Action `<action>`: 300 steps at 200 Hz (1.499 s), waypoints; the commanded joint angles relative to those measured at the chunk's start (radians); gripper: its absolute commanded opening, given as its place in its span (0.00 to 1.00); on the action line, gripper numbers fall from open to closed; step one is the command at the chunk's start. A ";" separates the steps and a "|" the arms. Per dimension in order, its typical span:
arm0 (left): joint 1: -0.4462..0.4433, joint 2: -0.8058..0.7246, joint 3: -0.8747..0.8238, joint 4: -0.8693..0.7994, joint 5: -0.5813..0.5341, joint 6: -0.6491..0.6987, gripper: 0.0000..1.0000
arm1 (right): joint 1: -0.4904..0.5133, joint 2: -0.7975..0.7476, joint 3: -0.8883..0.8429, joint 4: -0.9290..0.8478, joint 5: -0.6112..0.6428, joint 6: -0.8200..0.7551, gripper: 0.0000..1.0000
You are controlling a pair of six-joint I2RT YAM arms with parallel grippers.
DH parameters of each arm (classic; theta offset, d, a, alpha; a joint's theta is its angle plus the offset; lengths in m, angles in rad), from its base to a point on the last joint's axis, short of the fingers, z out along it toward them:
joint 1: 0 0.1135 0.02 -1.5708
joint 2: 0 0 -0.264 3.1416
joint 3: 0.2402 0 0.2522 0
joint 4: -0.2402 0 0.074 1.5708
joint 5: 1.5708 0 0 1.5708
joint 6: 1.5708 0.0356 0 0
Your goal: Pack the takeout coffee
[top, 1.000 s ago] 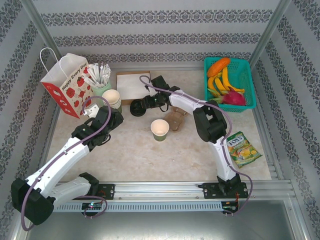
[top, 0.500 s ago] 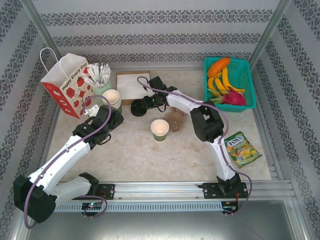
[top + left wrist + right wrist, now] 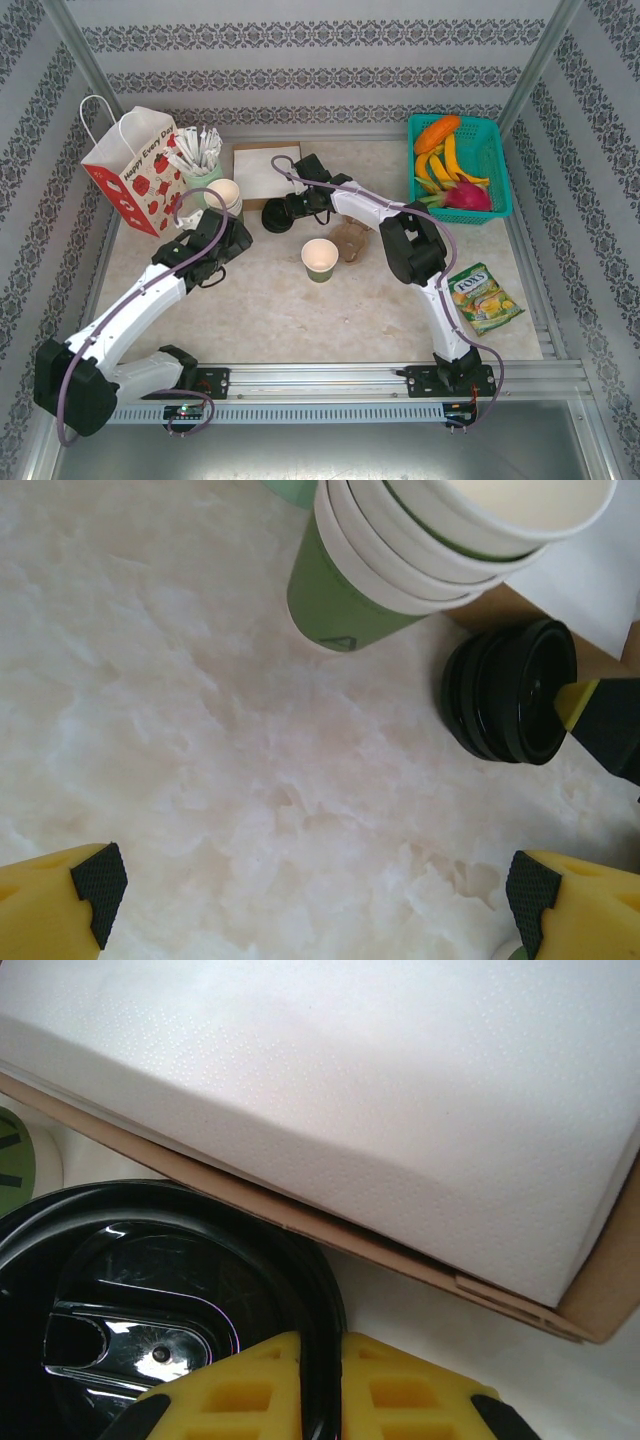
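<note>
Napkins and stacked cups crowd black lid pinched by right hand; left hand released.

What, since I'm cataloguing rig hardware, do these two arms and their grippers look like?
Both the left arm and the right arm have white link shells with black joint housings and black bases. A purple cable runs loosely along each. The left gripper and the right gripper have yellow fingers; the left's carry black textured pads at the tips.
</note>
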 commanded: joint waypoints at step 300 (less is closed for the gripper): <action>0.046 0.565 0.457 0.112 0.360 0.320 0.57 | 0.031 -0.339 -0.319 0.173 0.106 -0.049 0.15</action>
